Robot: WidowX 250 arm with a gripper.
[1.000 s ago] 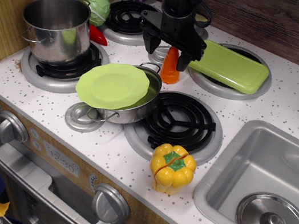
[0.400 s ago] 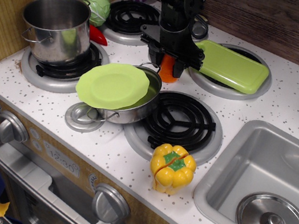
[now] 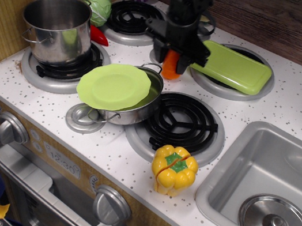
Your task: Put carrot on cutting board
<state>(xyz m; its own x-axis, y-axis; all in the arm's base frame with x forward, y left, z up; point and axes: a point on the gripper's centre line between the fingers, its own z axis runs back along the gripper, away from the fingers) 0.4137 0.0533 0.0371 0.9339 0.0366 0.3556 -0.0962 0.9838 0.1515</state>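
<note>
The orange carrot stands upright between the back burners, just left of the lime-green cutting board. Only its lower half shows; the top is hidden. My gripper has come down from above and its black fingers are closed around the carrot's upper part. The carrot's base is at or just above the counter; I cannot tell which. The cutting board lies flat on the back right burner with nothing on it.
A round light-green plate rests on a small pan just in front of the carrot. A steel pot, red chili and green cabbage are left. A yellow pepper is in front, the sink right.
The gripper came down over the carrot with fingers spread, then closed on it. The carrot now sits slightly higher in the frame than before.
</note>
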